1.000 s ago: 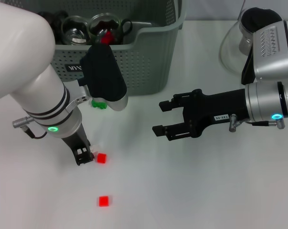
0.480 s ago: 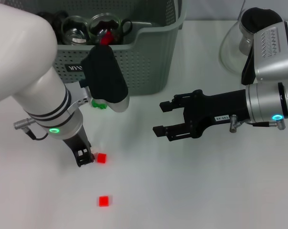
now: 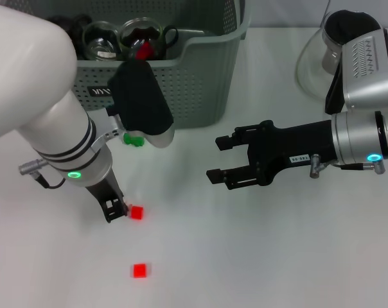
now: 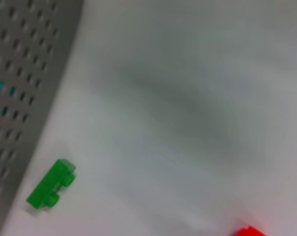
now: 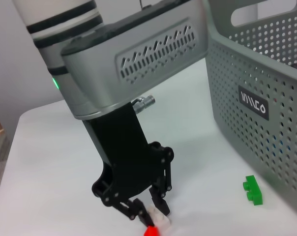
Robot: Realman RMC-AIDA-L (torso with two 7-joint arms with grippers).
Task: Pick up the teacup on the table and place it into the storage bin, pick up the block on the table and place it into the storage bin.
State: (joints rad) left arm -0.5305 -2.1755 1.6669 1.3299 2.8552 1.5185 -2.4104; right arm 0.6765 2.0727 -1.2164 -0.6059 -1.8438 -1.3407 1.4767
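Left gripper (image 3: 117, 210) is down at the bench (image 3: 258, 256), well in front of the storage bin (image 3: 181, 77), its fingers spread apart around a small white piece, with a red block (image 3: 137, 212) touching just beside it. A second red block (image 3: 139, 270) lies farther from the bin. A green block (image 3: 134, 139) sits right against the bin's front wall. Glass teacups (image 3: 101, 40) are inside the bin. Right gripper (image 3: 214, 165) hovers beside the bin, released and empty.
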